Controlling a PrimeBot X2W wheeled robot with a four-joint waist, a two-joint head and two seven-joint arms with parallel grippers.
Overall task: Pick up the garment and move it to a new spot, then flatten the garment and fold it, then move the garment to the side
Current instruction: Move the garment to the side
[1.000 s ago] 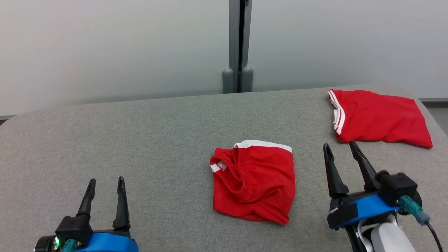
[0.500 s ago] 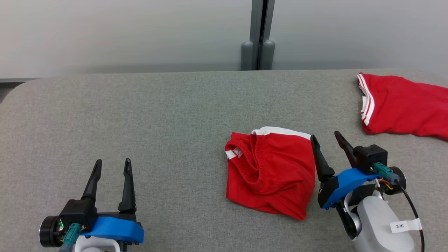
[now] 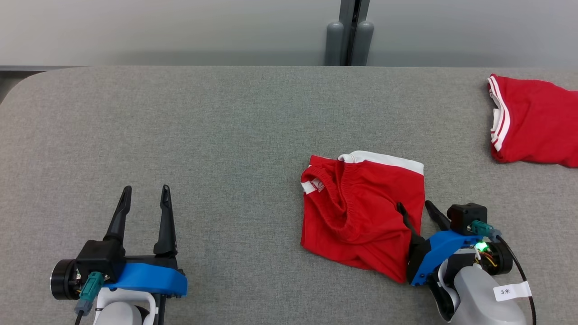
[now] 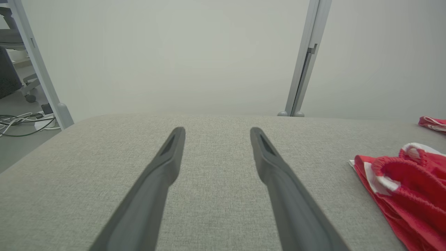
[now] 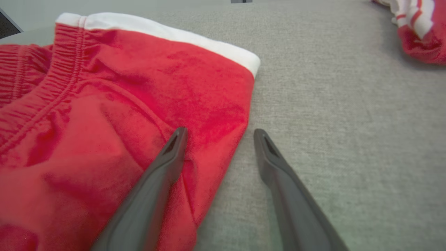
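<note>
I have my right tool (image 3: 413, 204) spread wide, straddling the red shorts' (image 3: 356, 212) edge. I see my left tool (image 3: 146, 187) wide over the bench (image 3: 203, 126).

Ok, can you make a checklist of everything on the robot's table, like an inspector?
Surface: grey fabric table.
Job's things: crumpled red shorts with a white band, right of centre.
Clutter: second red garment at the far right.
Grippers: left gripper open over bare table; right gripper open, straddling the shorts' right edge.
Cables: cable at the right wrist; loose cables on the floor.
Surroundings: pale wall, grey post.
</note>
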